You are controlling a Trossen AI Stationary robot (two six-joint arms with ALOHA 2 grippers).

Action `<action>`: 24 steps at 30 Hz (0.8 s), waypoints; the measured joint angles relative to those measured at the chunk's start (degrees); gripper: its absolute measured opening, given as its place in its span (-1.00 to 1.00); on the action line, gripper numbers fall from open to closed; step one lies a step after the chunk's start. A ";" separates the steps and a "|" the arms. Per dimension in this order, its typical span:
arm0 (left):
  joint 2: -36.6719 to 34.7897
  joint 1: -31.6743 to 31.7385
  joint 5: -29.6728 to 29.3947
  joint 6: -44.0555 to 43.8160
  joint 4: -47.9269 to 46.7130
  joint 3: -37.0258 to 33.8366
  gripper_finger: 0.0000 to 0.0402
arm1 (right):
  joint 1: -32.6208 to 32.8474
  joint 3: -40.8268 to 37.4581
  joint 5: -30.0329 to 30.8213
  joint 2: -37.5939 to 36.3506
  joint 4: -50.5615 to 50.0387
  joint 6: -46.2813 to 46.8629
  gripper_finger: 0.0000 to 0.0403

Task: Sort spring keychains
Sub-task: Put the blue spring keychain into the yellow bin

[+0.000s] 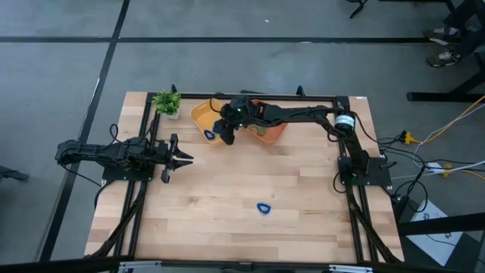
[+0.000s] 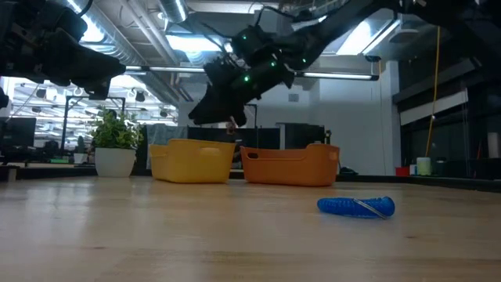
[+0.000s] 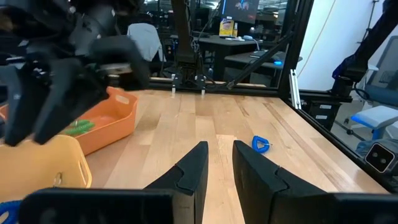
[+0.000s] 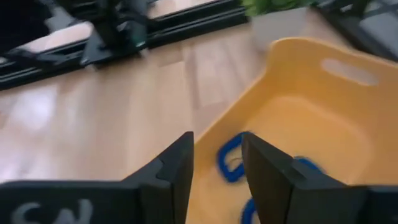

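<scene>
A blue spring keychain [image 1: 263,208] lies on the bare table toward the near edge; it also shows in the low view [image 2: 356,206] and the left wrist view [image 3: 261,144]. More blue keychains [image 4: 230,162] lie on the floor of the yellow tray [image 1: 201,115]. A green one [image 3: 78,126] lies in the orange tray [image 1: 271,133]. My right gripper [image 1: 227,135] hovers open over the yellow tray's near part [image 4: 217,155], touching nothing. My left gripper [image 1: 184,158] waits at the table's left, fingers a narrow gap apart [image 3: 221,165].
A small potted plant [image 1: 167,103] stands at the far left corner beside the yellow tray. The two trays sit side by side at the far edge [image 2: 192,160] [image 2: 290,164]. Black frame rails run along the left, right and far sides.
</scene>
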 joint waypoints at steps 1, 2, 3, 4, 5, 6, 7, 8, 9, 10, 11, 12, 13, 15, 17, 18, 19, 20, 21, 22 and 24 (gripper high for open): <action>0.00 0.00 0.00 0.00 0.00 0.00 -0.65 | 0.36 1.19 -0.56 0.00 -2.29 -0.17 -0.34; 0.00 0.00 0.00 0.00 -0.01 0.00 -0.65 | 0.74 2.43 -0.92 0.00 -4.77 -0.29 -0.35; 0.00 0.00 0.00 0.00 0.00 0.00 -0.65 | 1.11 3.69 -1.17 0.00 -7.16 -0.46 -0.35; 0.00 0.00 -0.01 0.00 0.00 0.00 -0.65 | 1.59 4.95 -1.58 0.00 -9.91 -0.74 -0.36; 0.00 0.00 0.00 0.00 0.00 0.00 -0.65 | 2.07 6.01 -2.12 0.00 -12.50 -0.91 -0.37; 0.00 0.00 0.00 0.00 -0.02 0.00 -0.65 | 2.58 7.00 -2.62 0.00 -15.05 -1.04 -0.37; 0.00 0.00 -0.01 0.00 0.00 0.00 -0.65 | 3.17 8.09 -3.43 0.00 -18.10 -1.16 -0.38; 0.01 0.00 0.00 0.00 -0.01 0.00 -0.65 | 3.84 9.07 -4.36 0.00 -21.01 -1.22 -0.39; 0.02 0.00 0.00 0.00 0.00 0.00 -0.65 | 4.56 9.93 -5.45 0.00 -23.65 -1.23 -0.39; 0.00 0.00 0.00 0.00 0.00 0.00 -0.65 | 5.39 10.59 -6.58 0.00 -25.91 -1.19 -0.39; 0.00 0.00 0.00 0.00 -0.02 0.00 -0.65 | 6.25 10.94 -7.70 -0.03 -27.71 -0.88 -0.40; 0.01 0.00 0.00 0.00 0.00 0.00 -0.65 | 7.11 11.12 -8.77 -0.04 -29.45 -0.42 -0.40; 0.01 0.00 -0.02 0.00 0.00 0.00 -0.65 | 7.99 11.18 -9.79 -0.04 -31.08 -0.13 -0.40; 0.00 0.00 -0.02 0.00 0.00 0.00 -0.65 | 9.91 11.18 -11.65 -0.04 -34.09 -0.04 -0.40; 0.00 0.00 -0.01 0.00 -0.01 0.00 -0.65 | 12.03 11.18 -12.11 -0.04 -36.86 -0.01 -0.39; 0.01 0.00 0.00 0.00 0.00 0.00 -0.65 | 13.20 11.18 -12.04 -0.04 -38.00 -0.03 -0.39; 0.00 0.00 0.00 0.00 0.00 0.00 -0.65 | 14.38 11.18 -12.04 -0.04 -39.08 -0.09 -0.39; 0.00 0.00 -0.02 0.00 0.00 0.00 -0.65 | 15.48 11.17 -12.10 -0.04 -39.95 -0.23 -0.39; 0.00 0.00 -0.02 0.00 0.00 0.00 -0.65 | 16.55 11.16 -12.18 -0.04 -40.46 -0.30 -0.39; 0.00 0.00 -0.02 0.00 -0.02 0.00 -0.65 | 17.58 11.16 -12.44 -0.04 -40.71 -0.30 -0.39; 0.00 0.00 0.00 0.00 0.00 0.00 -0.65 | 19.35 11.16 -13.71 -0.04 -40.80 -0.50 -0.39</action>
